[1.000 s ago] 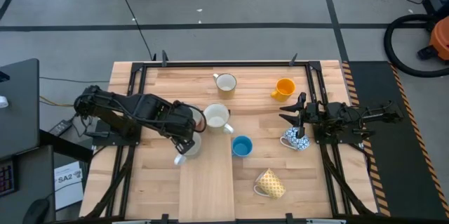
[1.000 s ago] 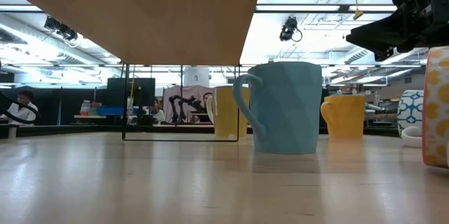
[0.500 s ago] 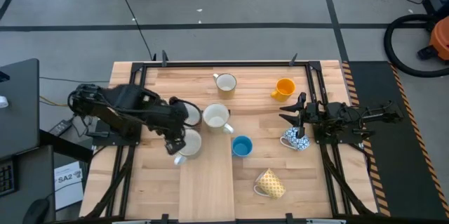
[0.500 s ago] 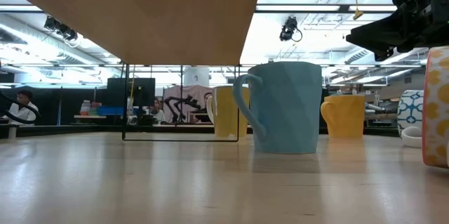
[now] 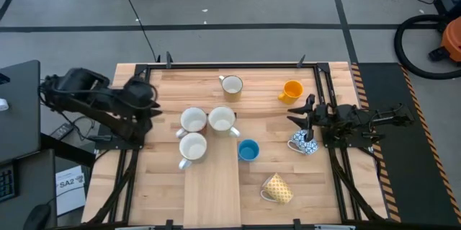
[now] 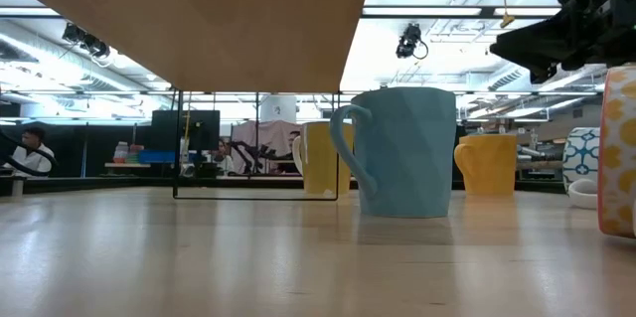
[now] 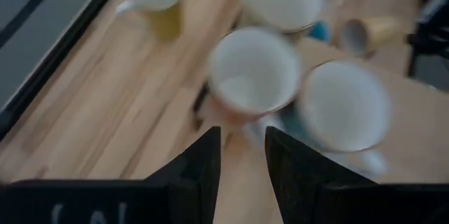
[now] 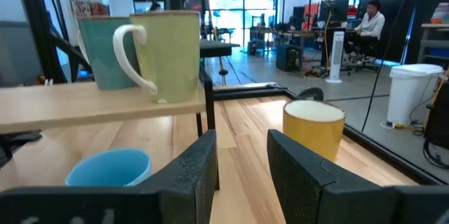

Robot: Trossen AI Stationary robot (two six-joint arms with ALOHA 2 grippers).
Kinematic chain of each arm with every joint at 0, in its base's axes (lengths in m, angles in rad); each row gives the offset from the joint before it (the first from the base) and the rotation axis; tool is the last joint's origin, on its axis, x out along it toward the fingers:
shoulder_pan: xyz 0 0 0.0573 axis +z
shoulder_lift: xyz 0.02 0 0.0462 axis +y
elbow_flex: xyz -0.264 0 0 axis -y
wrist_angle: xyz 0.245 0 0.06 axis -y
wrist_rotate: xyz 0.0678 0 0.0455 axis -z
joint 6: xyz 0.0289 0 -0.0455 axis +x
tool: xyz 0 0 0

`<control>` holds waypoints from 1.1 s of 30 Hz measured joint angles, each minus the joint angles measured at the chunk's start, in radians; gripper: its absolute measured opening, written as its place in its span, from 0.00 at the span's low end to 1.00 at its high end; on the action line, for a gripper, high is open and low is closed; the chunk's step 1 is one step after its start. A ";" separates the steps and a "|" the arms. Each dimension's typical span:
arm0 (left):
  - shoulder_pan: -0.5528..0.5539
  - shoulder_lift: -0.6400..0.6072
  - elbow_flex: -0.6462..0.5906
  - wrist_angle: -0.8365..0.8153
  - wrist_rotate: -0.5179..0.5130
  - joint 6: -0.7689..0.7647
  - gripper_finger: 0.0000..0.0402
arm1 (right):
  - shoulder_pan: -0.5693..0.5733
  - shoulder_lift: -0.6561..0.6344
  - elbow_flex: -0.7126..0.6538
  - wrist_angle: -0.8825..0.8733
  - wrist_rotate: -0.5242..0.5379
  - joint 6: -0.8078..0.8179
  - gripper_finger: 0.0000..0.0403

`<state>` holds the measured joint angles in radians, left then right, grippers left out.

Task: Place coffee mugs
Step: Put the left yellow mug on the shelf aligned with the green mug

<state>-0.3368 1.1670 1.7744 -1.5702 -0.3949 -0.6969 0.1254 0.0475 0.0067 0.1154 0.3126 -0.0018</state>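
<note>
Three white mugs (image 5: 193,120), (image 5: 222,119), (image 5: 192,146) stand upright in a cluster left of the table's middle. Also upright are a cream mug (image 5: 231,84) and an orange mug (image 5: 292,90) farther back, and a blue mug (image 5: 248,150) near the middle. A yellow patterned mug (image 5: 277,188) lies on its side near the front. My left gripper (image 7: 242,140) is open and hangs over the table's left edge (image 5: 148,104), apart from the white mugs. My right gripper (image 8: 242,154), also open, stays at the right (image 5: 299,115) above a blue-and-white patterned mug (image 5: 302,143).
Black frame rails (image 5: 230,64) run along the table's far and side edges. A lighter wooden board (image 5: 212,194) lies in the near middle. Bare wood shows at the near left and far left. A person sits at a desk (image 8: 368,20) in the room beyond.
My left gripper has drawn back from the cluster of white mugs toward the table's left edge, rising and tipping as it went. The white mug that it stood over now shows in full, upright on the raised wooden board. The right arm has kept still.
</note>
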 joint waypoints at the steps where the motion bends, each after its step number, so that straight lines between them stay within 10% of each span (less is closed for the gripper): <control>1: 0.000 -0.040 -0.053 0.000 -0.009 -0.023 0.30 | 0.000 0.000 0.000 0.022 0.000 0.000 0.33; 16: 0.000 -0.479 -0.716 0.367 -0.053 -0.069 0.30 | -0.028 0.089 0.022 0.328 0.112 0.191 0.33; 29: 0.000 -0.500 -0.811 0.438 -0.053 -0.074 0.30 | -0.300 0.725 0.378 0.239 0.190 0.410 0.33; 33: 0.000 -0.500 -0.811 0.450 -0.054 -0.074 0.30 | -0.421 0.921 0.530 0.160 0.064 0.463 0.33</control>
<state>-0.3367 0.6666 0.9638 -1.1205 -0.4484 -0.7712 -0.2960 0.9681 0.5369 0.2753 0.3771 0.4608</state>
